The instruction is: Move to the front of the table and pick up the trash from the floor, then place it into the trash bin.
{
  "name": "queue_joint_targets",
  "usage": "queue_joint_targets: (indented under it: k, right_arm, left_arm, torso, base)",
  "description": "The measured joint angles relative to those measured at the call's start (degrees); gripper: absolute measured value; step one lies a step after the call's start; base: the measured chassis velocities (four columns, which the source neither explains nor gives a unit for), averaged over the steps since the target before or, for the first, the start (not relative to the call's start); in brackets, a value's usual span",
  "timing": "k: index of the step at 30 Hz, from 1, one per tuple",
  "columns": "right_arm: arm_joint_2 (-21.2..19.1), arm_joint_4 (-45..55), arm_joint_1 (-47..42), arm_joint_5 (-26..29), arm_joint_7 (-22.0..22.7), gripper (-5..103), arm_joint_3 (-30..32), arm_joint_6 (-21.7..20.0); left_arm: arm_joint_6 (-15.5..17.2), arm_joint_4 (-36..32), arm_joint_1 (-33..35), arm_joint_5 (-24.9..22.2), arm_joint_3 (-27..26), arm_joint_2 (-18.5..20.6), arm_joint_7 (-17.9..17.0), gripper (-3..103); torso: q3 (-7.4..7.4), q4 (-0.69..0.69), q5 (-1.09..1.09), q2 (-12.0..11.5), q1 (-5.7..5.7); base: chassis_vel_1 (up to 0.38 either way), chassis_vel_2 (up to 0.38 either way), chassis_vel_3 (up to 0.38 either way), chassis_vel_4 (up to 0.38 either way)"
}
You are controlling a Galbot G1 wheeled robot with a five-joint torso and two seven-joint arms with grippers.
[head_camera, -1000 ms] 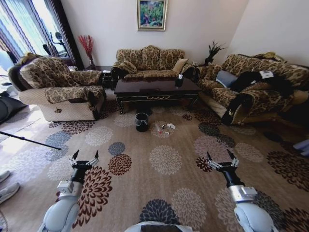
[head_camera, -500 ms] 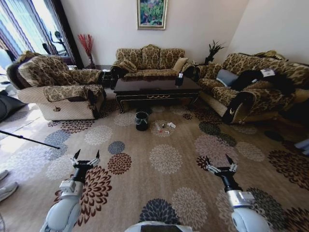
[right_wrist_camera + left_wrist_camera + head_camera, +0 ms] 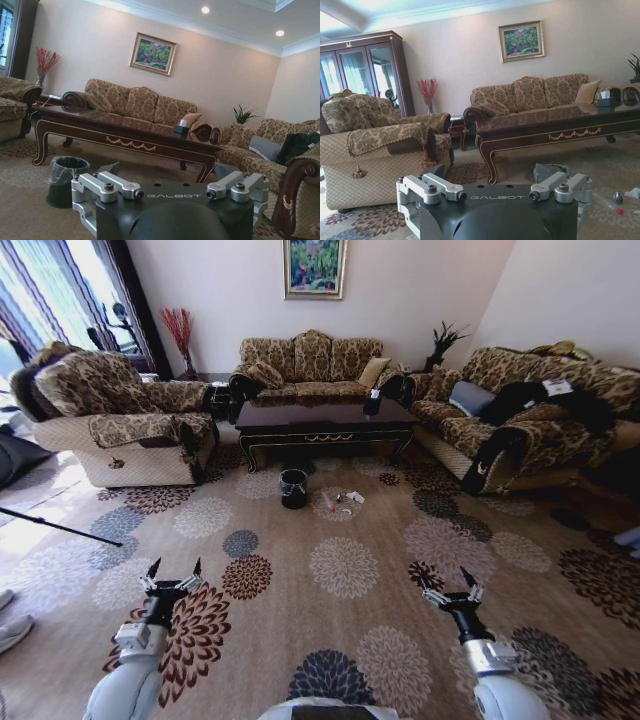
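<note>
Trash (image 3: 341, 503) on floor (image 3: 340, 570) just beside trash bin (image 3: 293, 490), before worktop (image 3: 322, 418); well ahead of left claw (image 3: 171, 572) and right claw (image 3: 447, 586); both fingers apart, empty; neither clearly nearer.

A dark wood table (image 3: 125, 135) with gold trim is seen across patterned carpet (image 3: 20, 210), a black lined trash bin (image 3: 65, 180) standing before it. A sofa (image 3: 135, 107) is set behind.

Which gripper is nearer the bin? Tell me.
Left, though only slightly. The left gripper hangs open well short of the bin, to its left. The right gripper hangs open short of it too, farther off to its right.
</note>
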Motion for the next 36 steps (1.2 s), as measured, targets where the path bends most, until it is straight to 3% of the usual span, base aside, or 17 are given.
queue_joint_targets:
  k: [20,31,36]
  right_arm:
    - [1.69,-1.80,-1.51,-1.70,-0.61,100,0.39,2.79]
    - [0.61,0.51,-1.28,0.58,-0.11,100,0.09,0.64]
    - [1.06,1.02,-1.07,-0.04,1.56,100,-0.37,-0.63]
  left_arm:
    - [-0.24,1.11,0.35,-1.43,0.28,0.13,0.47,100]
    - [-0.05,1.08,0.46,-0.94,2.37,1.51,0.95,100]
    - [1.38,-0.69,1.59,-3.97,2.62,1.94,1.50,100]
  torso:
    - [-2.95,0.00,0.00,-5.14,-2.18]
    - [-4.85,-0.01,0.00,-8.44,-3.57]
    - [-5.52,-0.01,0.00,-9.66,-4.14]
  base:
    - [0.000,0.000,0.000,0.000]
    - [0.000,0.000,0.000,0.000]
    - [0.000,0.000,0.000,0.000]
